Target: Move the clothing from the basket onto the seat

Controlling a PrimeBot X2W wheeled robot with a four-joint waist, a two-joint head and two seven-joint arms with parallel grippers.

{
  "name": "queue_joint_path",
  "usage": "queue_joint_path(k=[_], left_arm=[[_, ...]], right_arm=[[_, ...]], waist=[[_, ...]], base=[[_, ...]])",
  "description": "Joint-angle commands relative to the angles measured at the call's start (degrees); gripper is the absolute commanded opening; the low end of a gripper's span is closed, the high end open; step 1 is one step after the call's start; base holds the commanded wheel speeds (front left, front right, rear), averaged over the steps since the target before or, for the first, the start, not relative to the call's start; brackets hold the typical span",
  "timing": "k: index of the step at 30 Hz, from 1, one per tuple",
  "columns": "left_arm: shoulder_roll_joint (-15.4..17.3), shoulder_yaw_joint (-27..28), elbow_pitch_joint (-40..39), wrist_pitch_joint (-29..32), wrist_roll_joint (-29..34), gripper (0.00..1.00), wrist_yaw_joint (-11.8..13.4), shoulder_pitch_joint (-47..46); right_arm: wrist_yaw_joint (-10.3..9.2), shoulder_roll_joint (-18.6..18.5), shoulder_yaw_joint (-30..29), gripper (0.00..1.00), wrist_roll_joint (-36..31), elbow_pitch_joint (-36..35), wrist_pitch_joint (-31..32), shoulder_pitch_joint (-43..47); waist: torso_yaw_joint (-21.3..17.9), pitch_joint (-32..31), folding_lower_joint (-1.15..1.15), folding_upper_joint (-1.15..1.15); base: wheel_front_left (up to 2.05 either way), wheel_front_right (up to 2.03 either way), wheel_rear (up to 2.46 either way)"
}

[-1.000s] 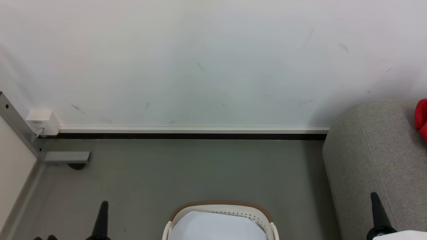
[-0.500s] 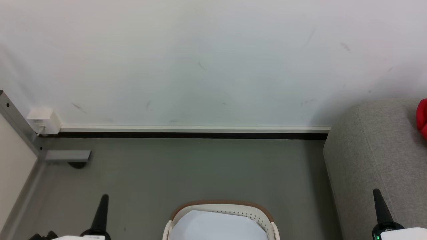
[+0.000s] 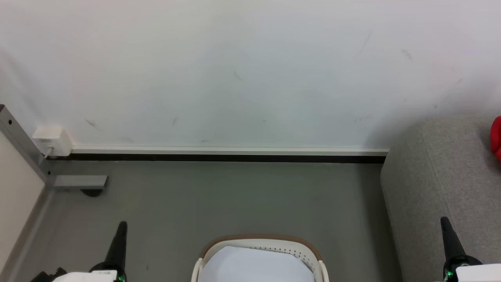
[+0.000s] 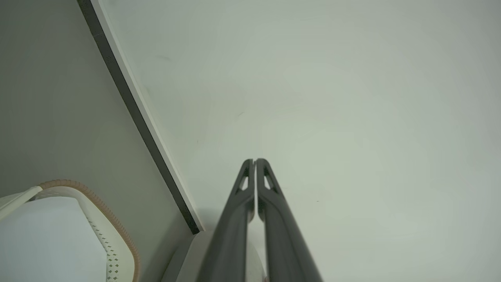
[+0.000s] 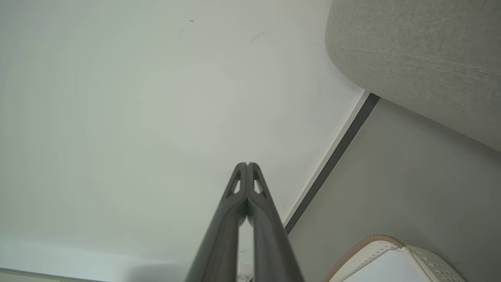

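Your left claw [image 3: 122,225] stands at the lower left of the head view. Its two dark fingers are clenched together on nothing and point up toward the wall [image 3: 235,70]. Your right claw [image 3: 444,220] mirrors it at the lower right, pressed closed and empty, with its tip in front of the seat [image 3: 438,176]. Both wrist views show the fingers meeting at the tips.

The clothing [image 3: 497,137] is a red patch lying on the seat at the far right edge, above the right claw and well apart from it. The basket [image 3: 258,237] sits on the floor [image 3: 219,196] between the two claws, with a flat white sheet [image 3: 254,266] inside.

The frame cuts off most of the clothing, so you cannot make out its stripes or number. The bottom edge cuts off the near half of the basket.
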Motion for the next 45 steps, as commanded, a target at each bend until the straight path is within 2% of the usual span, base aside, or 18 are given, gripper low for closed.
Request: queue_joint_path(k=[1, 30, 45], left_arm=[[0.2, 0.3, -0.2, 0.5, -1.1, 0.0, -0.4, -0.9], [0.1, 0.8, 0.1, 3.6, -13.1, 0.0, -1.0, -3.0], [0.1, 0.8, 0.1, 3.6, -13.0, 0.0, -1.0, -3.0]], right_arm=[[-0.11, -0.3, -0.3, 0.0, 1.4, -0.4, 0.2, -1.0], [-0.13, -0.3, -1.8, 0.0, 13.3, -1.3, 3.4, -2.0], [-0.13, -0.2, -1.8, 0.0, 13.0, -1.3, 3.4, -2.0]], waist=[[0.0, 0.0, 0.0, 0.0], [0.4, 0.4, 0.0, 0.0], [0.4, 0.4, 0.0, 0.0]], base=[[0.0, 0.0, 0.0], [0.0, 0.0, 0.0], [0.0, 0.0, 0.0]])
